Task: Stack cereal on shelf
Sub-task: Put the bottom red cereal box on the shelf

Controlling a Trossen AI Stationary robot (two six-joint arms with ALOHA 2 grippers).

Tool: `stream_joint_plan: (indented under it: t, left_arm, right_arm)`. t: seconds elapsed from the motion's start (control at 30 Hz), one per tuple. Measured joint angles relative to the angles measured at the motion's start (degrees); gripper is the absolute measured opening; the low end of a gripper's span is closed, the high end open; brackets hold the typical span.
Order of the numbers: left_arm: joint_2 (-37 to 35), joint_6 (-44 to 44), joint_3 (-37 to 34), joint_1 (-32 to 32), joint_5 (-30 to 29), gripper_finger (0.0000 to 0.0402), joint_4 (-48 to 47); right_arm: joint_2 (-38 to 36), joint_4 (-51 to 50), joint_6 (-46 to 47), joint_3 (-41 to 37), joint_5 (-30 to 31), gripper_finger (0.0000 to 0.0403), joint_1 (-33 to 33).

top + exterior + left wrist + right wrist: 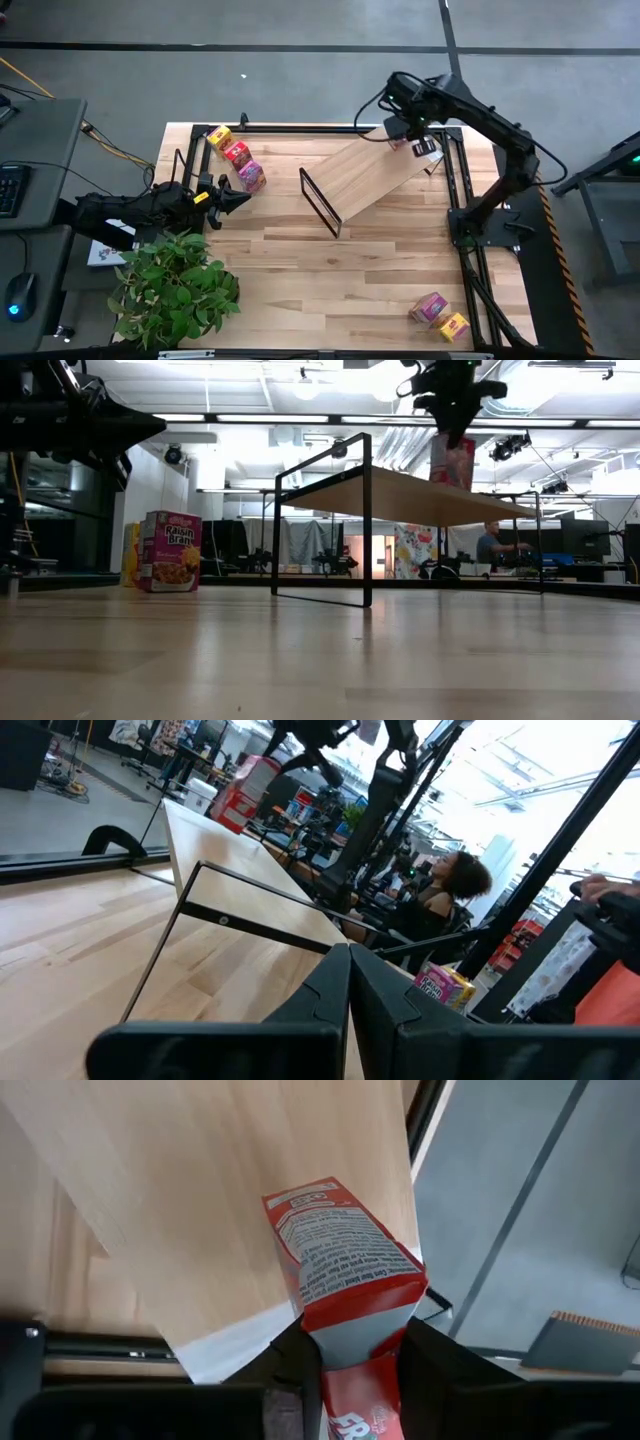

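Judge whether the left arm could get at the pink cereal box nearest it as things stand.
Probably yes. The left gripper, fingers shut, sits just beside the pink box with bare table between them; the shelf lies farther off.

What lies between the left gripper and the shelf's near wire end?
Only bare tabletop separates the left gripper from the shelf, in the high view.

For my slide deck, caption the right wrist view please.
Right hand grips a red cereal box over the shelf end.
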Motion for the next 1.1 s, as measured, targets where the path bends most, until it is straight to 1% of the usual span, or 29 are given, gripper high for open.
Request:
stream_joint_plan:
  t: [0.13, 0.27, 0.63, 0.73, 0.83, 1.1]
  left_arm:
    - [0.02, 0.00, 0.00, 0.01, 0.00, 0.0001, 0.00]
    - [0.02, 0.00, 0.00, 0.02, 0.00, 0.0001, 0.00]
    - [0.00, 0.00, 0.00, 0.02, 0.00, 0.0001, 0.00]
    - [0.02, 0.00, 0.00, 0.00, 0.02, 0.0001, 0.00]
    - [0.02, 0.00, 0.00, 0.00, 0.02, 0.0001, 0.00]
    - [0.01, 0.00, 0.00, 0.00, 0.01, 0.0001, 0.00]
  right_arm:
    - [-0.24, 0.68, -1.14, -0.19, 2.32, 0.0077, -0.45]
    - [1.26, 3.49, -2.09, -0.19, 0.34, 0.0083, -0.52]
    - [4.65, 5.31, -5.73, -0.17, 1.61, 0.0086, -2.43]
    - [4.77, 8.43, -6.99, -0.17, -0.01, 0.0087, -2.45]
    - [4.77, 10.18, -5.68, -0.17, -0.98, 0.0087, -2.45]
    - [4.77, 8.61, -3.15, -0.17, -0.06, 0.0088, -2.45]
